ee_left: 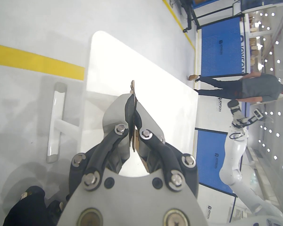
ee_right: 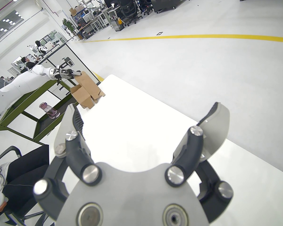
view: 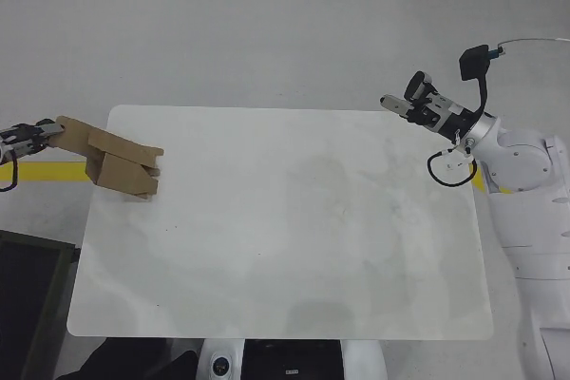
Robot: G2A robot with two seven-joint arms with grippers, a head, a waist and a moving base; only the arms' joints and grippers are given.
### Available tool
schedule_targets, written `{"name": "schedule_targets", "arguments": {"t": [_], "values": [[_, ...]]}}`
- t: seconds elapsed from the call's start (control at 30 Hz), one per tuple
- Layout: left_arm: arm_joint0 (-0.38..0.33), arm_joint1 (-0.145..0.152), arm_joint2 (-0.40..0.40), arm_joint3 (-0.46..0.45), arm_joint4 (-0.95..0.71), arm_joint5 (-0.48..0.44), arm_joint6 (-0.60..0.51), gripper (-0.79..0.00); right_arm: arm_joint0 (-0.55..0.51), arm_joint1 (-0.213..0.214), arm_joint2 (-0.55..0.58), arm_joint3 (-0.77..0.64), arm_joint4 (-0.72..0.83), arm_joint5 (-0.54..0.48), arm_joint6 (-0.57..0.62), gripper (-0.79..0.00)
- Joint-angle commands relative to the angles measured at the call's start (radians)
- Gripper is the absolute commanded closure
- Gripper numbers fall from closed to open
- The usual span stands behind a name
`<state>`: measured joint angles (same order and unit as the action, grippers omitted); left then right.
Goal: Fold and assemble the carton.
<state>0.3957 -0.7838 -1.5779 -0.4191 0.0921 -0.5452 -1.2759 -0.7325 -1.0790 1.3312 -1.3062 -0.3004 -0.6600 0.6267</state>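
Carton [view: 122, 163] at table [view: 285, 247] far-left corner, flap pinched in left gripper [view: 49, 133]; right gripper [ee_right: 145, 111] spread wide near far-right corner.

carton [view: 121, 163] at far-left corner of table [view: 285, 285]

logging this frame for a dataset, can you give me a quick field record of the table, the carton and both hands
table: white, rounded corners
carton: brown cardboard, partly folded, at the table's far left corner
left hand: shut on a carton flap, just beyond the table's left edge
right hand: open, holding nothing, near the far right corner
task state: carton not yet assembled
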Motion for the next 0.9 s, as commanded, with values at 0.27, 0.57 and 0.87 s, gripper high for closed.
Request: {"name": "schedule_targets", "arguments": {"t": [0.27,0.57,0.87], "values": [[0.023,-0.008,0.166,-0.205,-0.295,0.059,-0.058,0.000,0.000,0.000,0.000,0.000,0.000,0.000,0.000,-0.785],[-0.002,-0.028,0.343,-0.330,-0.428,0.085,-0.084,0.000,0.000,0.000,0.000,0.000,0.000,0.000,0.000,-0.785],[-0.015,-0.038,0.502,-0.450,-0.507,0.090,-0.089,0.000,0.000,0.000,0.000,0.000,0.000,0.000,0.000,-0.785]]}}
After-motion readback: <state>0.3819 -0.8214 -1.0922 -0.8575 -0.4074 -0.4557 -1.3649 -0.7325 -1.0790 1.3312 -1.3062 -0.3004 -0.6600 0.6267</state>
